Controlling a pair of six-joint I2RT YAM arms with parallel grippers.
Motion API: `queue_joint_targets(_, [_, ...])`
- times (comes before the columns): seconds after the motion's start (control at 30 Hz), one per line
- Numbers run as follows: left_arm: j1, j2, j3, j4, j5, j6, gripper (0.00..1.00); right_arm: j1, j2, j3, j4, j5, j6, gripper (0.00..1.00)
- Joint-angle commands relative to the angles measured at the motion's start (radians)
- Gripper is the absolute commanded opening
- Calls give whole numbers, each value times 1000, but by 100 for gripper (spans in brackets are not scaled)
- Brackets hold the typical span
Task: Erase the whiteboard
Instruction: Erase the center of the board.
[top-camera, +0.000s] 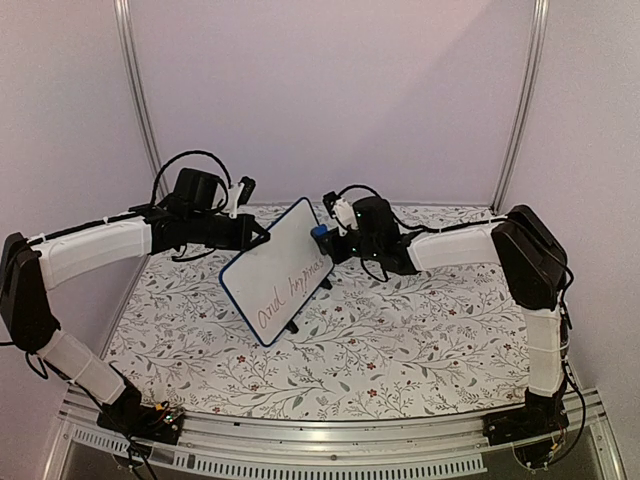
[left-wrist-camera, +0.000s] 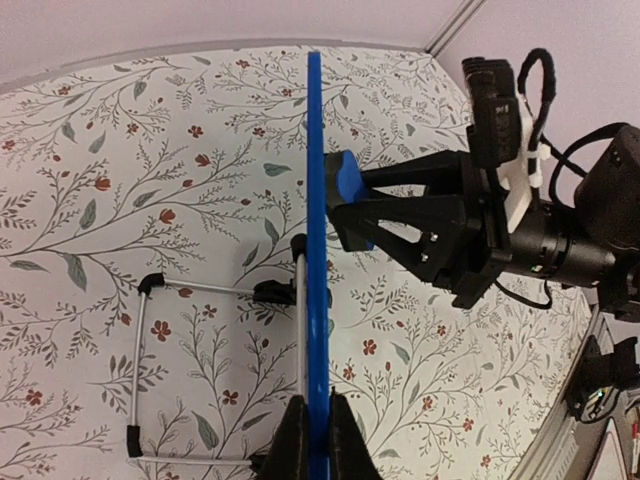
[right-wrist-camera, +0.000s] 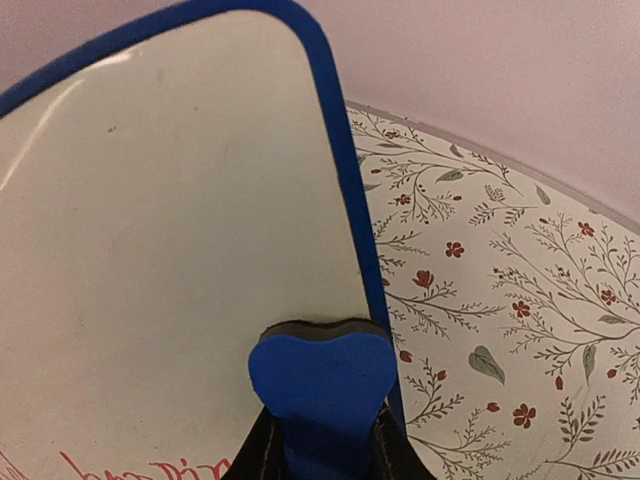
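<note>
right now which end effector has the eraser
The right end effector, shut on the blue eraser; the left end effector grips the whiteboard by its edge instead.

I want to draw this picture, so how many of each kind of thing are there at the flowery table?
whiteboard: 1
blue eraser: 1
robot arms: 2, the left arm and the right arm
Total: 4
</note>
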Motion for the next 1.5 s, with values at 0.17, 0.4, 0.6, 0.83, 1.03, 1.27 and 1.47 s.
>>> queue_joint_targets(0.17, [-26,18,-27,-38,72,28,0,-6,12,41,25,-30,-7,17])
queue_joint_targets(0.4, [-26,17,-26,-38,75,27,0,-6,11,-113,98,-56,50,16])
queue_joint_targets(0.6, [-25,20,-27,-39,77,25,0,-6,14,-128,113,-69,69,16])
queue_joint_targets(0.83, [-25,22,-27,-39,72,25,0,-6,9,-6,65,-82,46,16])
queue_joint_targets(1.03, [-26,21,-27,-38,71,28,0,-6,9,80,22,-85,22,16])
queue_joint_targets(1.27, [-26,16,-27,-38,71,28,0,-9,20,14,44,-107,50,16])
queue_joint_targets(1.47, [-26,15,-27,-39,74,26,0,-12,19,-103,110,-128,110,16])
